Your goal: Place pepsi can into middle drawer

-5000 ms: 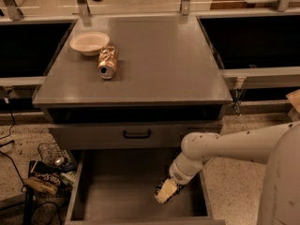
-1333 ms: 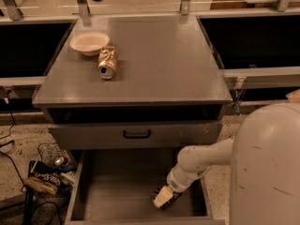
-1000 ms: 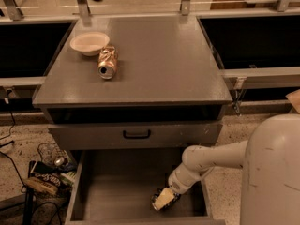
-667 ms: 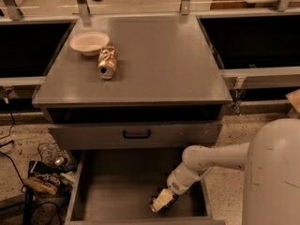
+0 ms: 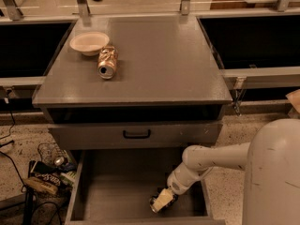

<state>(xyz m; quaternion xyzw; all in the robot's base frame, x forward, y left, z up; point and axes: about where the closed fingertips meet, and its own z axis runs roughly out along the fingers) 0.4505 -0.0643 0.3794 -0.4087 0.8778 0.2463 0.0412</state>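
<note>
Closest to me, the drawer (image 5: 117,191) stands pulled out at the bottom of the cabinet, its grey floor bare on the left side. Down in its front right part is the gripper (image 5: 163,200), at the end of the white arm (image 5: 211,157) that reaches in from the right. The pepsi can (image 5: 154,204) is right at the gripper's tip, low over the drawer floor. Its long axis runs in line with the gripper, from back-right to front-left, and a silver end faces front-left. From here I cannot tell whether the gripper is clamped on it or loose around it.

Left of the drawer, clutter (image 5: 44,177) lies on the speckled floor. Above the drawer is one closed drawer front (image 5: 93,135) with one black handle (image 5: 136,134).

Further back, on the cabinet top (image 5: 164,55), a dented gold can (image 5: 107,63) lies on its side with its open end toward me, just beside one pale bowl (image 5: 89,43).

Two cans in all: one blue, one gold.
</note>
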